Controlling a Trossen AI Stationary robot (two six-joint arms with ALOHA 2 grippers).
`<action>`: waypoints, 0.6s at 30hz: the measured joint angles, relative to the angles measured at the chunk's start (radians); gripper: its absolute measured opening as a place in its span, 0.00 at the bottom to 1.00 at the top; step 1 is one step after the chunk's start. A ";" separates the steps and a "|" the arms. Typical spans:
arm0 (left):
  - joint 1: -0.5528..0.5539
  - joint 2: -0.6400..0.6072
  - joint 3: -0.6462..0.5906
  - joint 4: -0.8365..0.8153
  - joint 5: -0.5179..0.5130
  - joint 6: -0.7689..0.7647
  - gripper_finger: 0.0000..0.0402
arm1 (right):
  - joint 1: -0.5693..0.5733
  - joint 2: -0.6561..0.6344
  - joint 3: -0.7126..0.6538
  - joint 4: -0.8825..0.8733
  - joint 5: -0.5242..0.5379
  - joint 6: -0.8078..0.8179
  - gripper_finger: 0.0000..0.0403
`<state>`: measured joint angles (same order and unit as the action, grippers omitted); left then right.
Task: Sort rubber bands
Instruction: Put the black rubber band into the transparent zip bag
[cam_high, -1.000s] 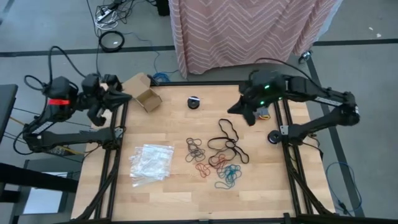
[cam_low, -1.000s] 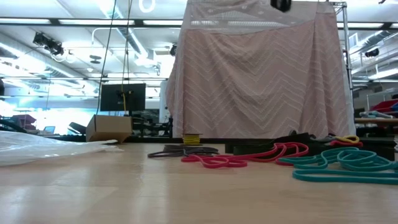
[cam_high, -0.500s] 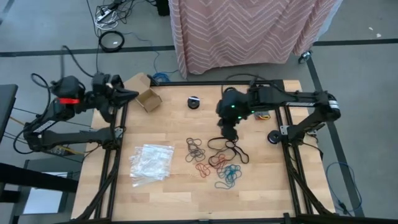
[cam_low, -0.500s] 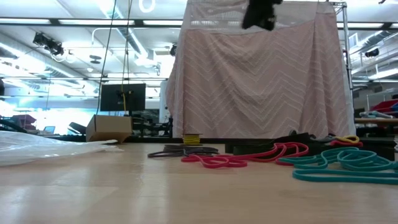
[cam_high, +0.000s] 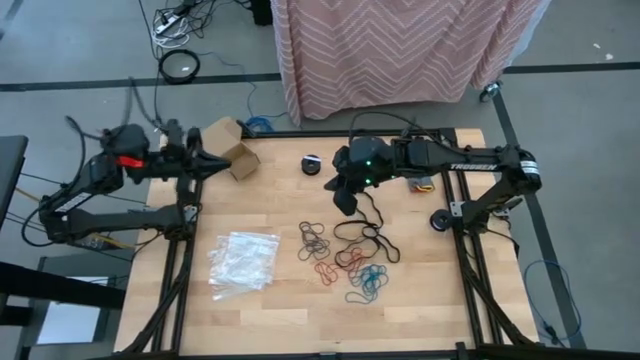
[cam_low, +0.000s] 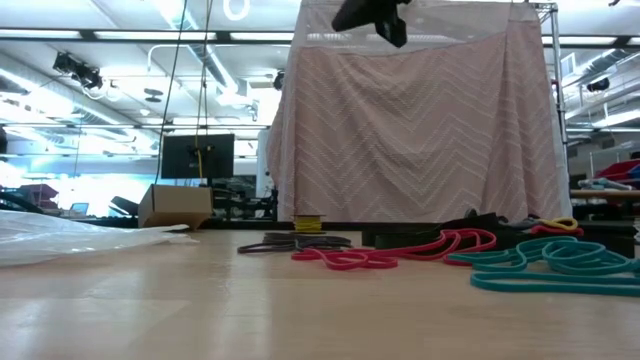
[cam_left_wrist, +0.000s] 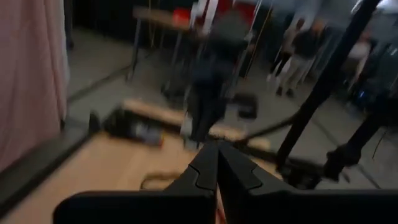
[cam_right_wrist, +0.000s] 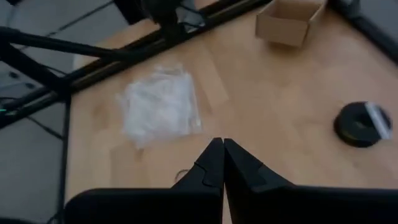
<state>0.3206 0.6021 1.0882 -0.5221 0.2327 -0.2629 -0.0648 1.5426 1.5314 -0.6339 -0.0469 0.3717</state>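
Observation:
The rubber bands lie flat on the wooden table in loose clusters: large black ones (cam_high: 365, 228), small brown ones (cam_high: 313, 240), red ones (cam_high: 326, 270) and teal ones (cam_high: 368, 284). The low view shows the red bands (cam_low: 400, 248), the teal bands (cam_low: 550, 266) and a dark cluster (cam_low: 295, 242). My right gripper (cam_high: 342, 200) hangs shut (cam_right_wrist: 221, 152) in the air over the table's middle, just to the far-left of the black bands, and shows high up in the low view (cam_low: 375, 15). My left gripper (cam_high: 212, 165) is shut (cam_left_wrist: 216, 155) at the table's far-left corner, beside the cardboard box.
An open cardboard box (cam_high: 230, 148) stands at the far-left corner. A small black round disc (cam_high: 312, 164) lies far of centre. Clear plastic bags (cam_high: 243, 262) lie on the left half. Small items (cam_high: 432, 185) sit by the right frame. Bare wood shows along the near edge.
My right gripper has swung from the table's far-right side toward the left, over the middle near the black bands, and has come lower. My left arm has come a little lower, beside the cardboard box. The rubber bands have not moved.

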 joint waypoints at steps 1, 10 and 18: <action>0.000 -0.013 0.000 0.022 -0.003 0.001 0.04 | -0.001 0.013 0.003 0.014 -0.021 -0.002 0.00; 0.000 -0.019 0.003 -0.129 0.026 -0.055 0.04 | 0.042 0.236 0.000 0.164 -0.145 0.003 0.00; 0.000 0.046 -0.112 -0.674 0.149 -0.153 0.04 | 0.050 0.257 0.000 0.186 -0.083 0.028 0.00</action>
<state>0.3206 0.6479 0.9758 -1.1964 0.3816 -0.4155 -0.0143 1.7996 1.5314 -0.4476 -0.1303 0.3996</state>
